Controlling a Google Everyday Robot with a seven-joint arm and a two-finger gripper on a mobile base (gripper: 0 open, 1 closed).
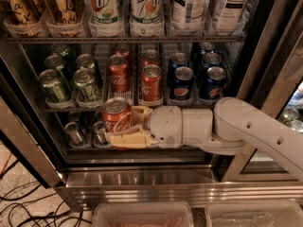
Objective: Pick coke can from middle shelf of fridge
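My gripper (pixel 127 125) is shut on a red coke can (pixel 117 116) and holds it upright just outside the fridge (pixel 142 183), in front of the middle shelf (pixel 61 109). The cream fingers (pixel 128 139) clamp the can's lower body. The white arm reaches in from the right. Several more coke cans (pixel 151 82) stand in two lanes on the middle shelf, between green cans (pixel 87 85) on the left and blue Pepsi cans (pixel 182 82) on the right.
The top rack holds tall bottles (pixel 147 8). Small silver-topped bottles (pixel 75 132) stand on the bottom rack behind the held can. The dark door frame (pixel 270 60) stands at the right. Clear plastic bins (pixel 142 215) sit below and cables (pixel 28 207) lie at the lower left.
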